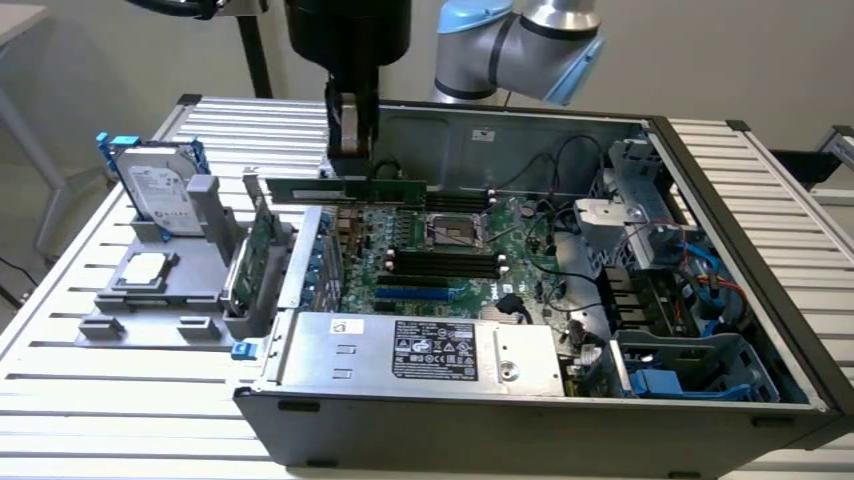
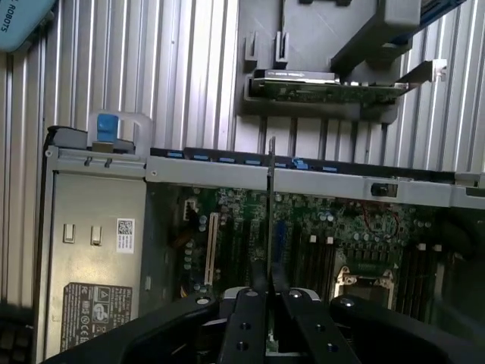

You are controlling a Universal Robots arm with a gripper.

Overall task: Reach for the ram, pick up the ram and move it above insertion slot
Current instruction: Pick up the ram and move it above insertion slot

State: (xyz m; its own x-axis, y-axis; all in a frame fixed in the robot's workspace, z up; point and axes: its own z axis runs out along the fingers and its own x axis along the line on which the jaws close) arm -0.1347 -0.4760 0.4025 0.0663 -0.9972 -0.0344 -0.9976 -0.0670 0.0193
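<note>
On the exterior view's left, a grey fixture (image 1: 160,290) on the table (image 1: 80,400) holds a hard drive (image 1: 158,190). The end effector (image 1: 350,172) is clenched on the ram (image 1: 344,190), held level above the open computer case (image 1: 534,400), apparently over the motherboard (image 1: 441,260) slots

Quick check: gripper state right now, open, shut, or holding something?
Gripper: shut on the ram, holding it above the motherboard.
</note>
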